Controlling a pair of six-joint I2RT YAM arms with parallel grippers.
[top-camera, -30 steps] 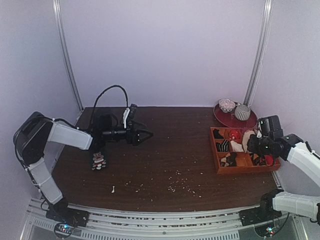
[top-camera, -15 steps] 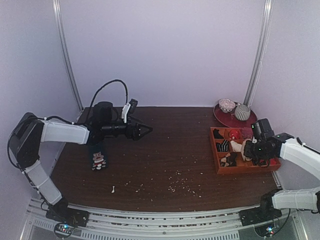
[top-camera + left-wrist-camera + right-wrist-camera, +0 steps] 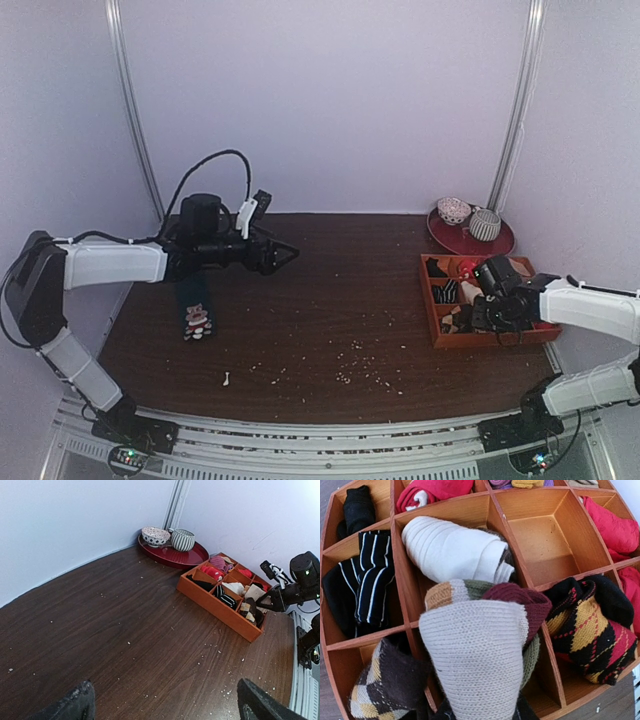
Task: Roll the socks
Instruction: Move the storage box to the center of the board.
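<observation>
The socks (image 3: 477, 650) are a cream knit bundle with tan, olive and dark-red bands. They fill the lower middle of the right wrist view, over the middle front cells of the orange divided box (image 3: 400, 580). My right gripper (image 3: 482, 306) is over the box and shut on the socks, and its fingers are hidden under the knit. The socks are hidden behind my right gripper in the top view (image 3: 470, 292). My left gripper (image 3: 284, 253) is open and empty above the far left of the table. Its fingertips (image 3: 75, 705) stand wide apart.
The box (image 3: 490, 338) holds several other bundles: white (image 3: 455, 547), black-white striped (image 3: 370, 587), red (image 3: 612, 527), argyle (image 3: 592, 625). A red tray (image 3: 470, 240) with two bowls stands behind it. A small dark patterned sock (image 3: 196, 315) lies at the table's left.
My right gripper has moved left and in over the box with the socks. My left arm has swung a little farther back and up.
</observation>
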